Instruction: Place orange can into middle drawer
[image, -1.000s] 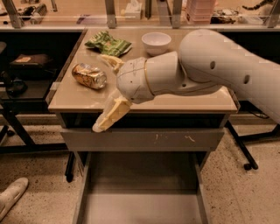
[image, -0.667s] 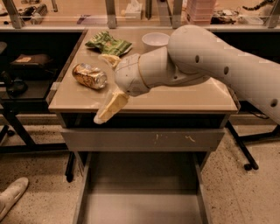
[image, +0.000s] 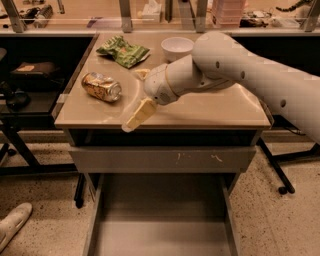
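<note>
Camera view is showing the can (image: 101, 86) lying on its side near the table's (image: 225, 111) left edge. My gripper (image: 134, 100) is hovering just right of it, jaws spread. I'm judging it light, slick and dentable, so I'm planning a gentle mid-body pinch.

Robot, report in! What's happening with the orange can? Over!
Gripper open, hovering over countertop beside orange can. Can lying on its side, not grasped. Middle drawer pulled out below. Nothing between fingers and can.
</note>
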